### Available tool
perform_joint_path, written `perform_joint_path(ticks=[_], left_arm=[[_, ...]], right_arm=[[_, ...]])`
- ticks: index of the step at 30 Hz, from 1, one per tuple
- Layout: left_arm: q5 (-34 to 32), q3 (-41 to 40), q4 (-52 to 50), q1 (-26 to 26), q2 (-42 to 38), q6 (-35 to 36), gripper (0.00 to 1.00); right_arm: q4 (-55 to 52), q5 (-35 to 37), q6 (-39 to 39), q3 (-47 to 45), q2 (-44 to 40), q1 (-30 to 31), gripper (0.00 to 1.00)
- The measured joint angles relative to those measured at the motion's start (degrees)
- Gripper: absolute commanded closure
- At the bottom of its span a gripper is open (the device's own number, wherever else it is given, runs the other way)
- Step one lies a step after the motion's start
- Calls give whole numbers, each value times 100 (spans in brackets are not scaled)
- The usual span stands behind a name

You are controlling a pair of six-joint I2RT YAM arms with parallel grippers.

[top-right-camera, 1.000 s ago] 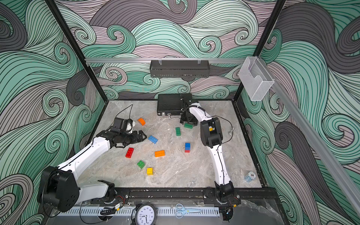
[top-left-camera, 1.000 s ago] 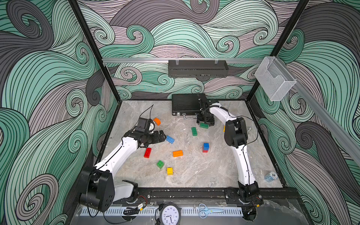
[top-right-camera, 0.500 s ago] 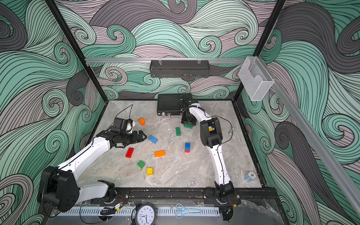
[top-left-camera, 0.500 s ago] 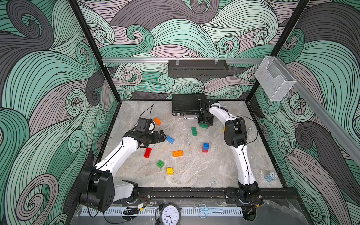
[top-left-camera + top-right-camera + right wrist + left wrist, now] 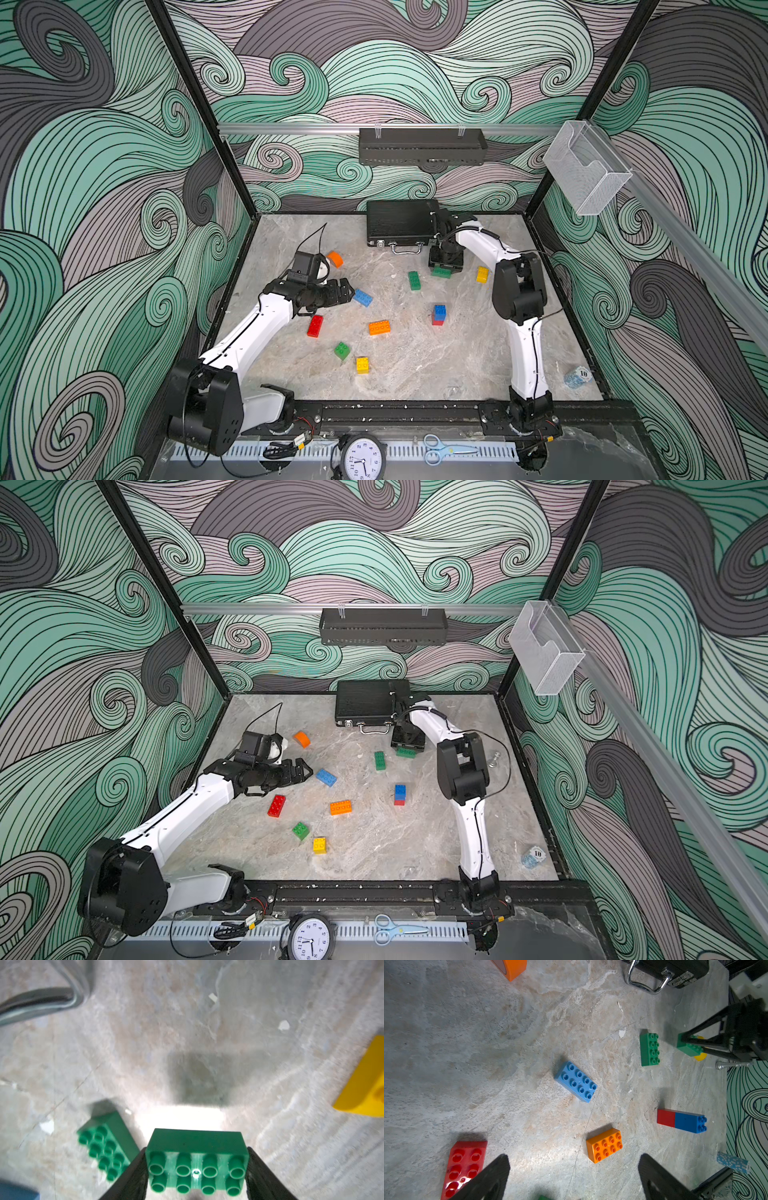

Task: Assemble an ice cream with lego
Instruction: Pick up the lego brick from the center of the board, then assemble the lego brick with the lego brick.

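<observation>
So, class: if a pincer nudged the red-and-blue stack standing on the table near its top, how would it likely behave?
The red-and-blue stack stands taller than its footprint is wide, so a high nudge would probably tip it. Pushed low, it may slide instead: the tabletop looks smooth. Its hard plastic should stay rigid.

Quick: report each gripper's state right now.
Left gripper: open, holding nothing.
Right gripper: shut on the green oblong brick.
</observation>
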Motion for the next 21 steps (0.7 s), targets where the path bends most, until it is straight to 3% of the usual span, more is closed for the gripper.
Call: perform_joint_path(ticks=[9, 21], left_arm=[[133, -225, 122, -28, -79, -96, 3], [168, -247, 208, -61, -125, -109, 3]], right_arm=[[-103, -175, -109, -1690, -1917, 225, 39], [-269, -247, 7, -2365, -2479, 940, 39]])
